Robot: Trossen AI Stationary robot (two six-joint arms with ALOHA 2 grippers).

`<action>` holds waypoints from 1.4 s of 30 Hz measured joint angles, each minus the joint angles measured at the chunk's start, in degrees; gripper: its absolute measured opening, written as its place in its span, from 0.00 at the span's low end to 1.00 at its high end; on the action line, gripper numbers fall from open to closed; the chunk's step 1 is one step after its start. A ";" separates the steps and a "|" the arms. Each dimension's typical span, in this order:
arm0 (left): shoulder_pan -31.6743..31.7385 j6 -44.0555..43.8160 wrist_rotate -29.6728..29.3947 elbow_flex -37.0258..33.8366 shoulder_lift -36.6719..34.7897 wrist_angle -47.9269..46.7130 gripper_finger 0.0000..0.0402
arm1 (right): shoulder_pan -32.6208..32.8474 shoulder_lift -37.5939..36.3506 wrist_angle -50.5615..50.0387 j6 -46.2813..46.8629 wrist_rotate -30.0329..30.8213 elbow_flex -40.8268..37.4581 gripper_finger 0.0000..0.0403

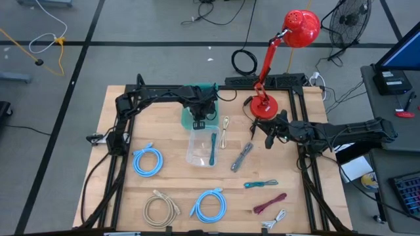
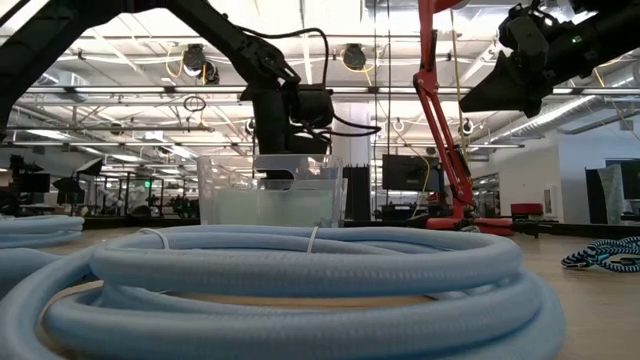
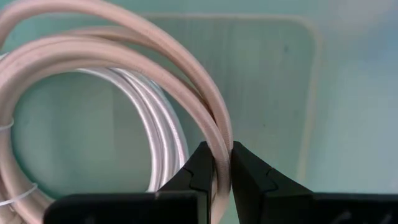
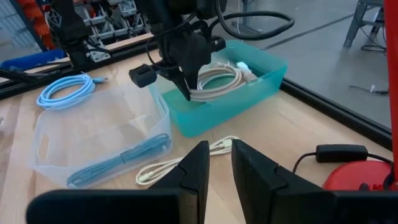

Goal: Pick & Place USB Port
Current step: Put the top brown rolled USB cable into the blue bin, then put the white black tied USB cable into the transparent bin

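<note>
left gripper [image 3: 216, 180] clamped narrow on the bundled strands of a coiled beige cable [image 3: 186, 62], down inside the teal bin [image 4: 261, 74] at about 12 o'clock on the table. coil held above the bin floor, over a whitish coil, loop spreading away from the fingertips, the pinched strands running straight out between the jaws; so the cable sits directly at the gripper, not beside it, and judged from that, the coming move is either a release here or a straight lift clear of the bin wall. far nearer than the right gripper [image 4: 216, 168], hanging in the air at roughly 3 o'clock near the red lamp [image 1: 266, 105] base, fingers close together with a slim gap and nothing between them. clear bin [image 4: 56, 134] just beside the teal one toward 6 o'clock, holding a teal braided cable [image 4: 118, 163]. white cable [image 4: 186, 158] loose on the table [image 4: 292, 134] beside both bins. blue coiled cables [image 1: 147, 161] further out at 8 and 6 o'clock, well apart from the grip. likeliest snags: teal bin rim and the left arm's own wiring.
</note>
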 joint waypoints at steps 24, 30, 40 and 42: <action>-1.39 -1.88 -1.39 4.08 -0.13 -4.14 0.28 | 0.00 0.00 0.12 -0.24 0.00 0.00 0.15; -3.22 -2.08 -1.50 5.07 -0.17 -4.79 0.15 | 0.00 0.00 0.10 -0.24 0.00 0.00 0.15; -4.64 -2.15 -7.47 5.07 -2.83 -7.10 0.01 | 0.00 0.00 0.08 -0.24 0.00 0.00 0.15; -4.64 -2.56 -7.56 5.07 -4.57 -7.06 0.03 | 0.00 0.00 0.07 -0.24 0.00 0.00 0.15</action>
